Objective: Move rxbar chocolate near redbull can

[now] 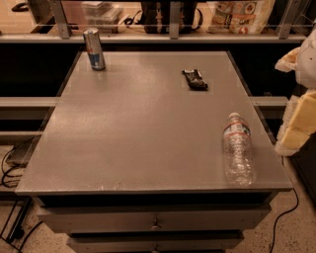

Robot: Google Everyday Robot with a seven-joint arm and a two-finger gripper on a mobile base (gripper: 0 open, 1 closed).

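The rxbar chocolate (pixel 195 79), a small flat bar in a black glossy wrapper, lies on the grey table top (pixel 138 128) at the back right of centre. The redbull can (pixel 94 48), slim, silver and blue, stands upright at the back left corner. The bar and the can are well apart, about half the table's width. My gripper (pixel 299 123) shows as white and pale yellow parts at the right edge of the view, off the table's right side, clear of the bar and holding nothing that I can see.
A clear plastic water bottle (pixel 237 148) with a red-white label lies on its side near the table's front right corner. Drawers (pixel 155 222) sit below the front edge. A shelf with bags (pixel 242 15) runs behind the table. Cables (pixel 10 168) lie on the floor at left.
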